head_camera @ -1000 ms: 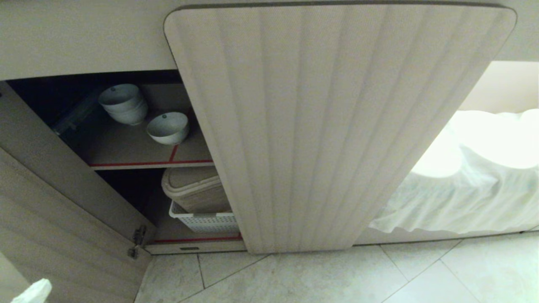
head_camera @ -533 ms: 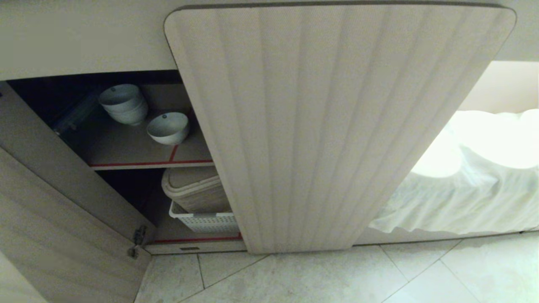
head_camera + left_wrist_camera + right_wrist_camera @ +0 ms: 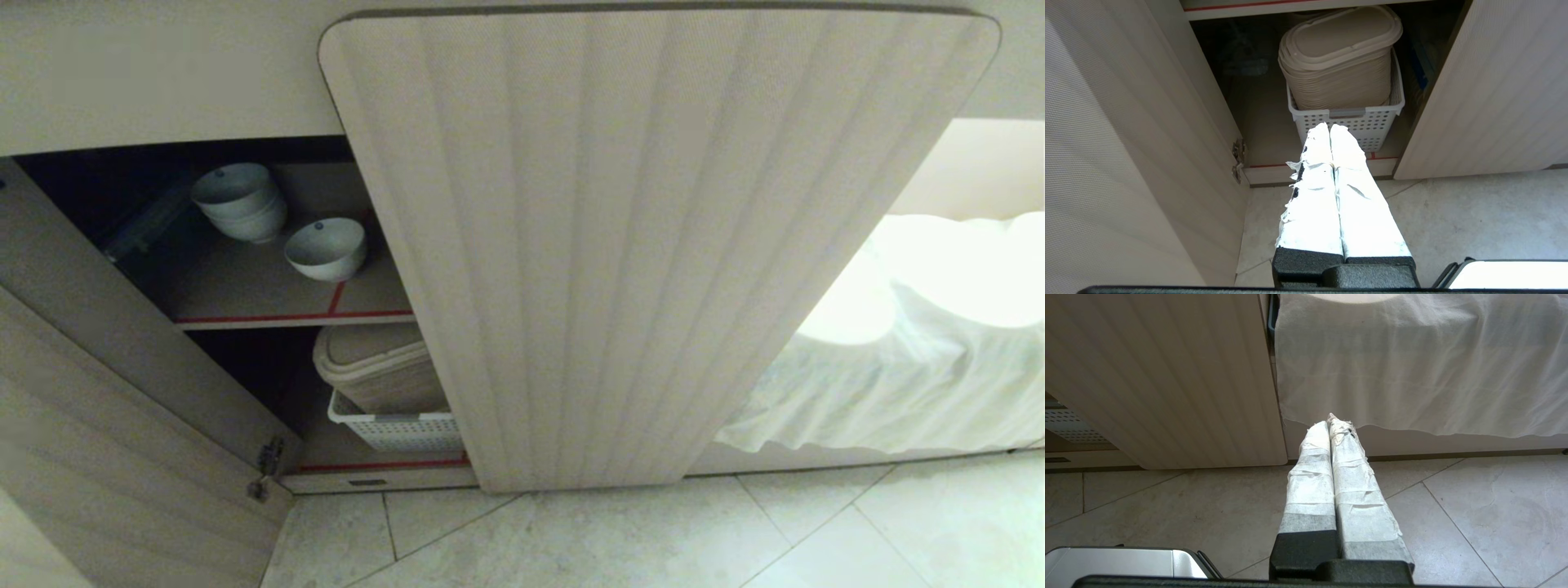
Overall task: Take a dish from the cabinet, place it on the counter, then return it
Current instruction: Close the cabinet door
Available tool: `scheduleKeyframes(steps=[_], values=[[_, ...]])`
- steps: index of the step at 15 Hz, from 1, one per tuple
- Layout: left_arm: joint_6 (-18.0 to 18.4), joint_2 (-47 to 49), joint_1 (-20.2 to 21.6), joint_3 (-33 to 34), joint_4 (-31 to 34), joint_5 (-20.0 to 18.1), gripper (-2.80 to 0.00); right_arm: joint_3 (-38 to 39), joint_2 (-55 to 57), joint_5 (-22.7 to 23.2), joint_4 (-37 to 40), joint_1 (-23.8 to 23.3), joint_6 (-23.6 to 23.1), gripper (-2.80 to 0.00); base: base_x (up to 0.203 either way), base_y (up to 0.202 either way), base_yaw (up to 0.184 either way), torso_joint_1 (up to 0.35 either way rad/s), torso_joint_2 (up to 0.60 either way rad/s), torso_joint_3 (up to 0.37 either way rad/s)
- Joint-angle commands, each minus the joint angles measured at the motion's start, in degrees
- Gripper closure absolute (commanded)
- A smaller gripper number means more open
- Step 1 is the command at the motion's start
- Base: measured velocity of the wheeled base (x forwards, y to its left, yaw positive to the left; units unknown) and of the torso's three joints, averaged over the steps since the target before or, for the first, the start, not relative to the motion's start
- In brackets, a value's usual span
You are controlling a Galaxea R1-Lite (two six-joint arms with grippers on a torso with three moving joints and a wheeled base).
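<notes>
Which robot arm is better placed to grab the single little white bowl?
Left. The left gripper faces the open cabinet holding the small white ceramic bowl; the right gripper faces a hanging white cloth.

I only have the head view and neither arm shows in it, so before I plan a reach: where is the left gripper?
Observer: The left gripper sits low in front of the open cabinet, jaws shut and empty, pointing at the white basket on the bottom shelf.
Operator: And the right one?
Observer: The right gripper hangs over the floor tiles, jaws shut and empty, pointing at the hem of the white cloth.
</notes>
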Motion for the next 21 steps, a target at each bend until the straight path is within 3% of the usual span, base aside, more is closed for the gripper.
scheduleKeyframes(steps=[1,21], values=[[-0.18,-0.2,0.0,0.01,-0.06,-0.07,0.0,0.0,-0.02,0.0,-0.03,0.06,0.02,0.0,0.0,0.0,0.0,0.0,0.0,0.0],[0.1,-0.2,0.08,0.01,-0.06,-0.07,0.0,0.0,-0.02,0.0,-0.03,0.01,0.02,0.0,0.0,0.0,0.0,0.0,0.0,0.0]])
